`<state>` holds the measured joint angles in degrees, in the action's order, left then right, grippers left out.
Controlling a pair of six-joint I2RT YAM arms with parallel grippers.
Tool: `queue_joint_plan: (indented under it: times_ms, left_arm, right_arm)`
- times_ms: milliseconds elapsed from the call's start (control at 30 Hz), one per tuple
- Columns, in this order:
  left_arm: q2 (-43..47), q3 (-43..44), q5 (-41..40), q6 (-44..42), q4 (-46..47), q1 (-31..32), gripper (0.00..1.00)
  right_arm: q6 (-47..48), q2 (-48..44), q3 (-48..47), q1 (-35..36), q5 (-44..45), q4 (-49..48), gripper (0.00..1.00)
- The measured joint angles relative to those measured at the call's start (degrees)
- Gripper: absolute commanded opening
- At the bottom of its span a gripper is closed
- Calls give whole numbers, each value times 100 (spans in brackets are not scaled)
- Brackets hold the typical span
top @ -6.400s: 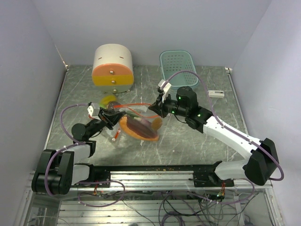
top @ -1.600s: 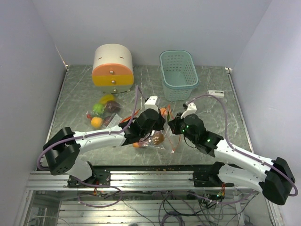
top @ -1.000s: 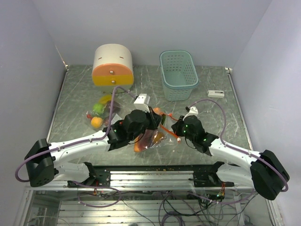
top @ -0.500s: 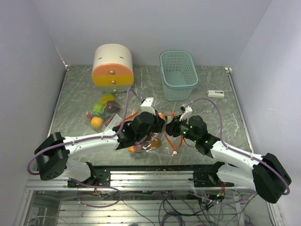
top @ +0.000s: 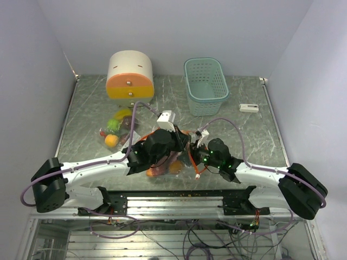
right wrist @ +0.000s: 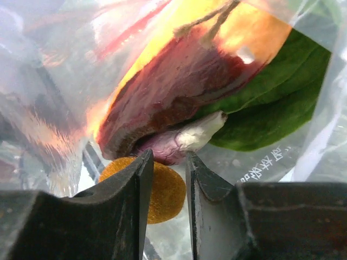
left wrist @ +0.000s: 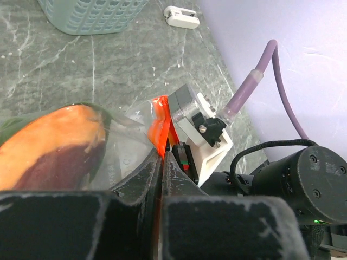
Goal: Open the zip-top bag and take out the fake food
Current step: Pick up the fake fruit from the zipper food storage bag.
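Low in the centre of the top view, the left gripper [left wrist: 162, 160] is closed on the orange strip [left wrist: 159, 125] of the zip-top bag [top: 168, 167]. The right gripper [right wrist: 168, 158] is nearly shut at the film; whether it pinches, I cannot tell. The film seems soft and slippery, the fake food [right wrist: 179, 81] inside light, so better to hold the stiffer strip.

We're in a robot lab test cell: plain pale walls [top: 173, 32] box in a marbled worktop [top: 244, 135], left arm [top: 97, 162] and right arm [top: 260, 174] sit on a metal rail [top: 179, 194] at the bottom, loose cables [top: 206, 238] trail beneath, and toy fruit [top: 111, 140] lies left of centre.
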<state>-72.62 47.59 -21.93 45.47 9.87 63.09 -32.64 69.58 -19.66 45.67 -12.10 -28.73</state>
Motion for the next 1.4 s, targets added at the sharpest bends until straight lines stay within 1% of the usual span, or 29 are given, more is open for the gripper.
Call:
queue_joint_plan:
  times_ms: [33,100,133,200,267,367,533,600,667,700,767,967,1033,1067,1233,1400]
  left_arm:
    - [57,0,-13,0,-2,7,19]
    - [111,-2,-42,-22,-26,13,34]
    - [120,-4,-52,-31,-26,15,40]
    - [179,-48,-96,-70,-28,17,49]
    - [313,-120,-177,-105,-120,20,52]
    - [691,-258,-407,-131,-431,26,52]
    - [1762,-717,-793,-133,-925,31,66]
    - [1993,-796,-863,-133,-1152,31,73]
    - [2118,-855,-879,-120,-1377,31,75]
    - [2155,-907,-876,-101,-1467,31,74]
    - [2225,-1106,-859,-37,-1572,35,66]
    - [2124,-1727,-546,125,-1633,127,32]
    - [1928,-1740,-490,181,-1661,302,21]
    - [1827,-1740,-505,210,-1668,439,18]
    - [1637,-1799,-627,455,-1768,1045,7]
    - [1681,-2111,-793,826,-1797,1493,7]
  right_arm:
    - [-13,4,24,17,-39,-103,38]
    - [-46,7,48,61,-96,-254,46]
    - [-48,9,48,85,-107,-299,48]
    - [-37,28,48,170,-122,-382,50]
    - [-7,68,42,260,-120,-402,50]
    - [44,122,39,387,-98,-400,50]
    - [109,184,39,444,-35,-400,53]
    - [144,210,39,444,-17,-400,55]
    - [170,258,37,444,-9,-400,57]
    - [184,286,37,444,-9,-400,57]
    - [197,334,37,444,-7,-402,57]
    - [210,393,37,444,-4,-402,59]
    - [225,393,37,444,4,-400,60]
    - [240,393,37,444,13,-396,60]
    - [302,354,37,444,92,-337,59]
    - [334,251,37,444,188,-243,57]
